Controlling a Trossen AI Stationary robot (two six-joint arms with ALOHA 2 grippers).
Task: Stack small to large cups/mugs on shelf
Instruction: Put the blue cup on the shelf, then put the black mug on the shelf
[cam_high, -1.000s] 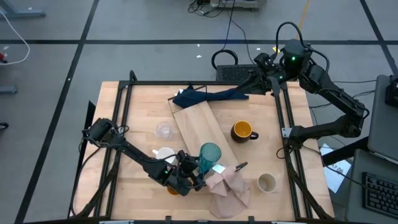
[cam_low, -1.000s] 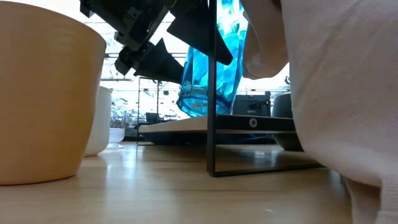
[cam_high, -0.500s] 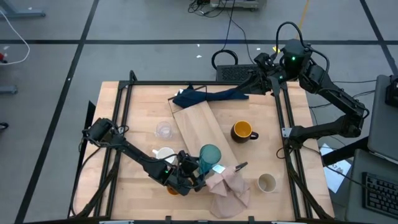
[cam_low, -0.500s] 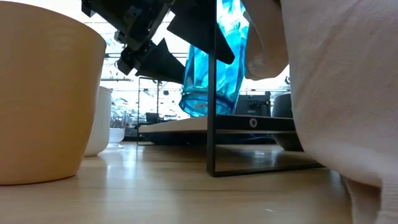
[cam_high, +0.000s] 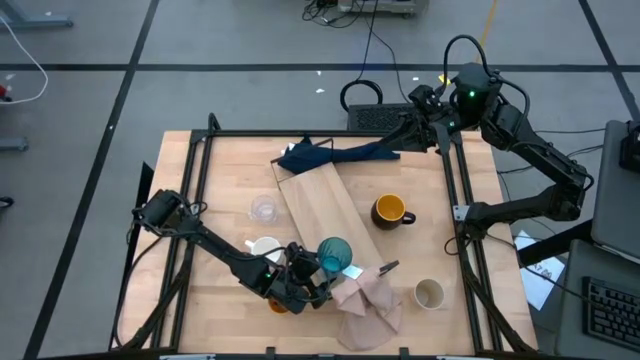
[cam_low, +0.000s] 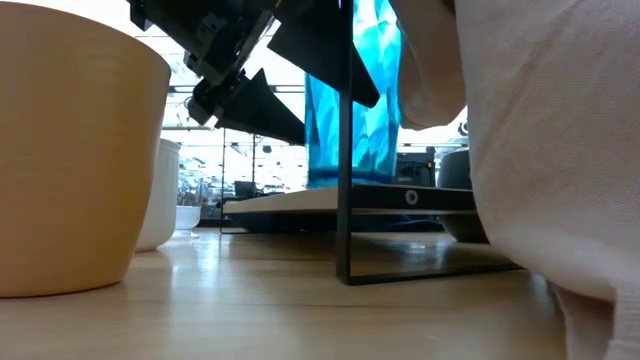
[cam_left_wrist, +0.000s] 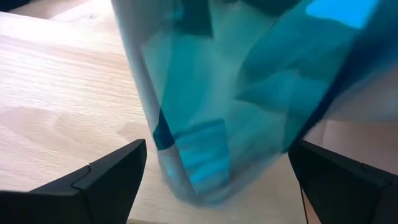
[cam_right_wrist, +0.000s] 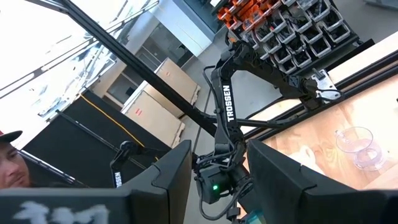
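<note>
The teal cup (cam_high: 335, 253) stands upright on the near end of the pale wooden shelf (cam_high: 318, 200); in the low view its base (cam_low: 345, 178) meets the board (cam_low: 290, 200). My left gripper (cam_high: 312, 268) is open, level from the table's left, with one finger (cam_left_wrist: 99, 180) on either side of the cup (cam_left_wrist: 211, 106). The orange cup (cam_low: 70, 150) sits on the table under that arm. White mug (cam_high: 264, 246), clear glass (cam_high: 263, 210), mustard mug (cam_high: 390, 211) and beige-grey cup (cam_high: 429, 293) stand on the table. My right gripper (cam_right_wrist: 217, 186) waits open, high at the far right. My left gripper has its fingertips close beside the teal cup's lower wall (cam_left_wrist: 158, 140), coming level from the table's left. I cannot tell whether either finger touches it. The cup stands upright with its base on the shelf.
A pinkish-beige cloth (cam_high: 368, 300) lies bunched just right of the teal cup and fills the right of the low view (cam_low: 560, 150). A dark blue cloth (cam_high: 335, 153) lies at the shelf's far end. A dark upright bar (cam_low: 345, 230) stands in front of the cup.
The teal cup was tilted, with its base a little above the shelf. It has tipped upright and come down onto the board. My left arm has stayed in place beside it.
</note>
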